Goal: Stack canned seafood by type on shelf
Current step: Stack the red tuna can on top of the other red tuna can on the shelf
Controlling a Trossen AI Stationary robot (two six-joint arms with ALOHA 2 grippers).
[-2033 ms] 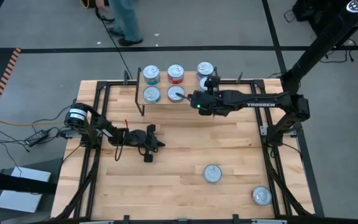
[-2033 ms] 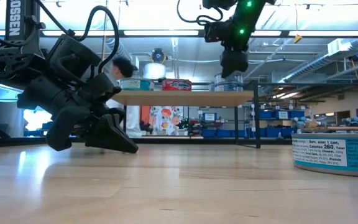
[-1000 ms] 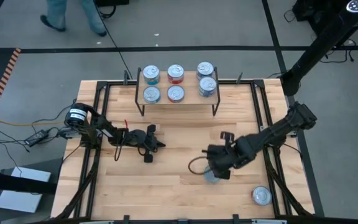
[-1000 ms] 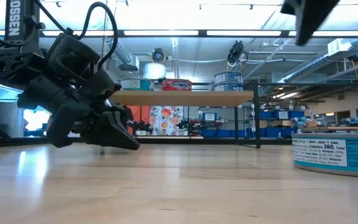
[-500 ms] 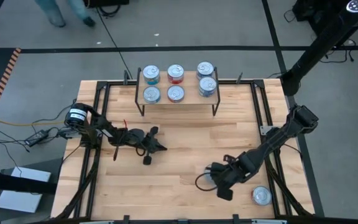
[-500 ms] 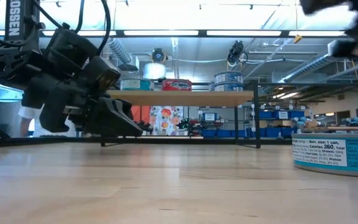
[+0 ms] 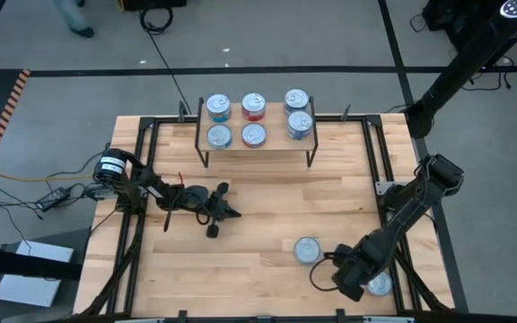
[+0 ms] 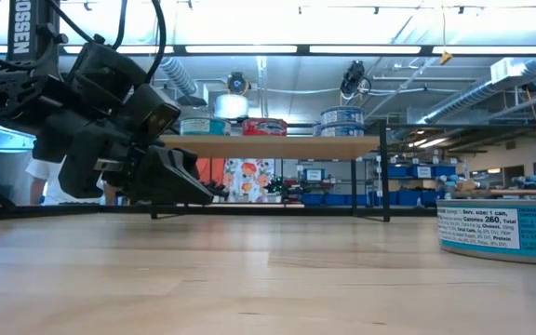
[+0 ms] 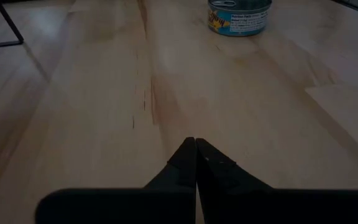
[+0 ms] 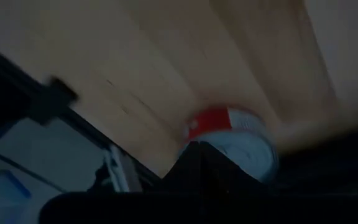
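Observation:
The shelf (image 7: 257, 146) stands at the table's far edge and carries several cans: teal (image 7: 217, 108), red (image 7: 253, 106) and blue (image 7: 296, 99) ones. A teal can (image 7: 307, 250) stands on the tabletop right of the middle. A red can (image 7: 381, 284) stands near the near right corner. My right gripper (image 7: 363, 283) is shut, with its tips near the red can (image 10: 229, 121). My left gripper (image 7: 225, 213) is shut and hovers low over the table's left half, holding nothing. It points toward the teal can (image 9: 239, 15). My right gripper has its shut fingertips (image 10: 194, 149) near the red can, pointing mostly down and still moving. The fingers themselves cover the spot, so I cannot tell whether they touch it. The can stands upright on the table.
The table's black frame rail (image 10: 48, 102) runs close behind the red can, and the floor lies beyond it. Bare wood lies between the two arms and in front of the shelf's thin black legs (image 8: 385, 177). A person shows in the room behind my left arm (image 8: 49, 181).
My right gripper has swept from over the teal can toward the near right corner and is still moving near the red can. The teal can stays where it was. My left gripper has tipped a little more level.

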